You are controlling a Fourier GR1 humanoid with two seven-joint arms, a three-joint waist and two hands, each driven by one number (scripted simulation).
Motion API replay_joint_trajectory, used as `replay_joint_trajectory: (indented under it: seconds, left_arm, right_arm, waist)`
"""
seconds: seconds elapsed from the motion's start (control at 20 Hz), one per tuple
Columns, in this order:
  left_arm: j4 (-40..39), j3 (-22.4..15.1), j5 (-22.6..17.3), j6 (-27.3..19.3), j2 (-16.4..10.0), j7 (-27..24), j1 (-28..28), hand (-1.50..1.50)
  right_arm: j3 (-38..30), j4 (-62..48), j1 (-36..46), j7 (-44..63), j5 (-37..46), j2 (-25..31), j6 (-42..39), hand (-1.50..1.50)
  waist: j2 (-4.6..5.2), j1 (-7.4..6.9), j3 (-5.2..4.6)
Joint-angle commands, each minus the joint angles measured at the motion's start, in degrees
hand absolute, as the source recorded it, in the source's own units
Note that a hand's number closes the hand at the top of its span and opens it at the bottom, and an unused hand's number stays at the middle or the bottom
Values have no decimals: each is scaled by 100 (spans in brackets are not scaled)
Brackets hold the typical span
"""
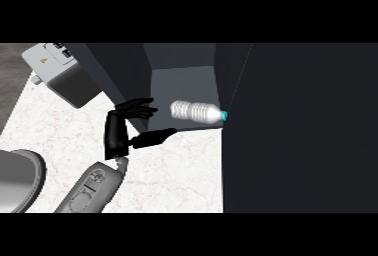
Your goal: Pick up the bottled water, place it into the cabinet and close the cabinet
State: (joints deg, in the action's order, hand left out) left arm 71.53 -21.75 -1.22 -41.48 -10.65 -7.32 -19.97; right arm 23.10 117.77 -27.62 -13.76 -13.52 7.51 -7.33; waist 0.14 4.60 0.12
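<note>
The bottled water (196,111) is a clear ribbed bottle with a blue cap. It lies on its side on the grey floor of the open cabinet (184,80), cap pointing right. My left hand (122,125) hovers just left of the bottle, at the cabinet's opening. Its fingers (140,107) and thumb point toward the bottle, spread and apart from it, holding nothing. A large dark panel, the cabinet door (295,130), fills the right side of the view. My right hand does not show.
A grey boxy appliance (55,70) stands at the back left on the marble counter (177,175). A grey round vessel (18,180) sits at the left edge, next to my forearm.
</note>
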Motion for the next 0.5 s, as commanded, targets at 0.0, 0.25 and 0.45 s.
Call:
replay_joint_trajectory:
  seconds: [0.0, 0.25, 0.45]
  left_arm:
    - [-463, 717, -722, 757, 220, -250, -1366, -150]
    - [-573, 950, -1206, 1374, 260, -995, -1253, -150]
    - [-665, 1017, -1506, 1961, 242, -1174, -1295, -150]
  right_arm:
    - [114, 20, 6, -2, 100, -61, 59, -150]
    - [-79, 323, -287, 24, 35, 79, 132, -150]
    - [-119, 296, -157, 168, -17, 13, 221, -150]
  waist:
    - [102, 57, -41]
    - [55, -66, -32]
    - [31, -251, -21]
